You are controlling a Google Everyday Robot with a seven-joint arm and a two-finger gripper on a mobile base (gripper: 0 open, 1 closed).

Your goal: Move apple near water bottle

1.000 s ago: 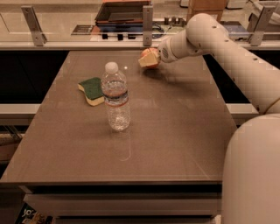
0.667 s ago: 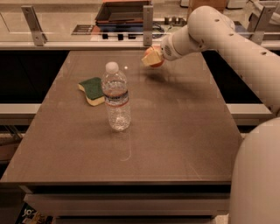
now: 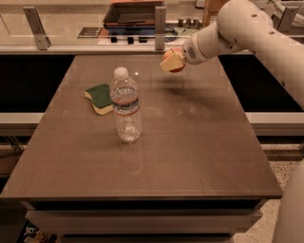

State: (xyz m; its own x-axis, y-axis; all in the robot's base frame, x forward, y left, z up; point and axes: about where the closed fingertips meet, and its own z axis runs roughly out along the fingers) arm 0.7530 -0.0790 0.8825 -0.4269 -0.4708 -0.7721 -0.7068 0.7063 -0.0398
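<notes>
A clear ribbed water bottle (image 3: 126, 106) with a white cap stands upright left of the table's middle. My gripper (image 3: 172, 61) hangs above the far part of the table, right of the bottle, and is shut on the red-orange apple (image 3: 174, 60). The cream fingers (image 3: 170, 63) cover much of the apple, which is lifted clear of the tabletop. My white arm reaches in from the upper right.
A green-and-yellow sponge (image 3: 99, 98) lies just left of and behind the bottle. The brown table (image 3: 190, 152) has edges at the front and right. A counter with metal posts (image 3: 160, 21) and a dark tray (image 3: 133, 13) runs behind it.
My gripper has lifted the apple higher off the tabletop and moved slightly to the right. The bottle and sponge have not moved.
</notes>
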